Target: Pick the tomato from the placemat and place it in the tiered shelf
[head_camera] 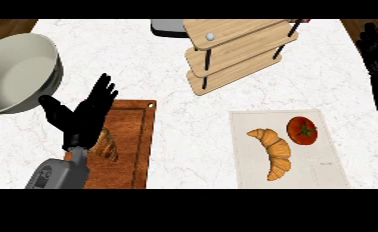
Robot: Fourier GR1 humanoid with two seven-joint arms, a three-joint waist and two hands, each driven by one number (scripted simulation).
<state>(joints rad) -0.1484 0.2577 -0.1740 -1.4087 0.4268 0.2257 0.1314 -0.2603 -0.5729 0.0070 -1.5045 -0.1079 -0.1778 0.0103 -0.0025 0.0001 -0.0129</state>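
1. We record the robot's left hand point(83, 113), black, on a grey forearm point(59, 173) entering from the lower left; its fingers are straight and spread apart, pointing up and slightly right, thumb out to the left, holding nothing
2. We note this hand hovering over the left edge of a brown wooden cutting board point(133, 141), partly covering a small brown croissant point(108, 148) that lies on the board
3. We list the robot's right hand point(367, 51) at the far right edge, black, only partly in view; whether its fingers are apart or together we cannot tell
4. We find the round red tomato with a green stem point(302, 130) on the upper right part of the pale rectangular placemat point(325, 168), well apart from both hands
5. We enter a golden curved croissant point(275, 151) on the same placemat, just left of the tomato
6. We log the light wooden tiered shelf with black posts point(236, 53) above the placemat, tilted in view, its boards bare apart from a small pale knob on the top tier
7. We add a large grey-white bowl point(26, 71) at the left edge
8. We see a dark grey object point(168, 27) behind the shelf, mostly hidden
9. We describe the surface as a white marbled counter point(133, 61), with dark wood showing at the upper corners
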